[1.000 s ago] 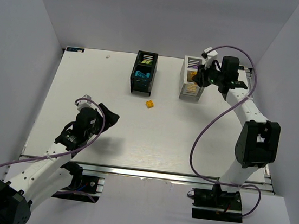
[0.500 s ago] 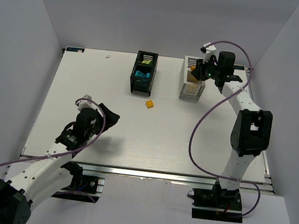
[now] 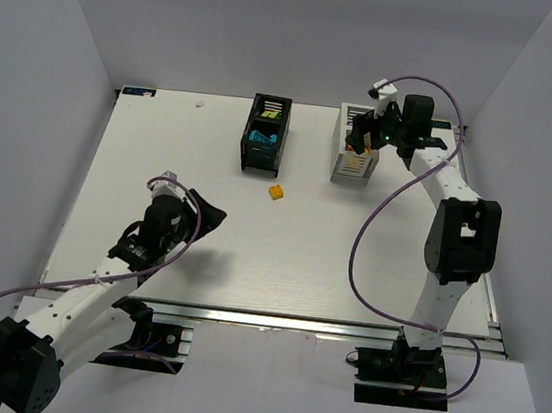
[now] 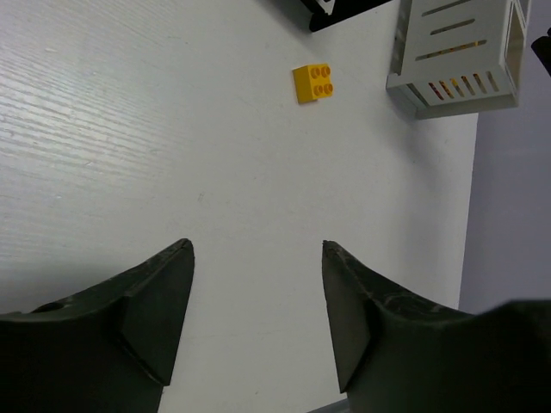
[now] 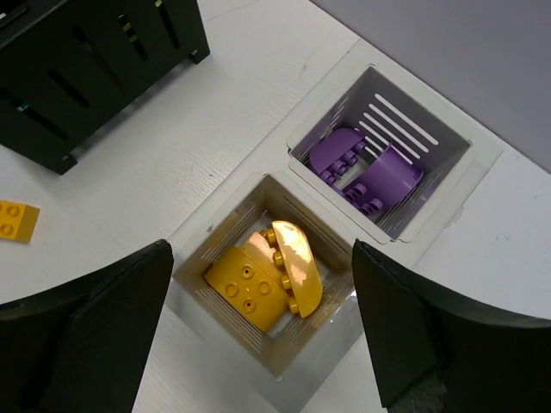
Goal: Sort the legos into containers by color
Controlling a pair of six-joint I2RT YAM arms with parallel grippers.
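Observation:
The white container (image 3: 348,164) stands at the back right, and my right gripper (image 3: 366,137) hovers open right above it. In the right wrist view the open gripper (image 5: 261,249) frames a compartment with yellow legos (image 5: 258,282); the neighbouring compartment holds purple legos (image 5: 366,168). To the left stands the black container (image 3: 264,150), with cyan and lime legos (image 3: 261,139) inside. One yellow lego (image 3: 277,193) lies on the table in front of both. My left gripper (image 3: 206,218) is open and empty, low over the table, with that yellow lego (image 4: 313,83) well ahead of it (image 4: 256,245).
The black container (image 5: 95,60) and the loose yellow lego (image 5: 15,219) lie left of my right gripper. The white container (image 4: 456,82) sits at the left wrist view's top right. Grey walls enclose the table on three sides, and the arm bases sit at the near edge.
The right gripper shifted a little over the white container and its jaws spread wide. The left arm crept forward and to the right, its jaws a little narrower.

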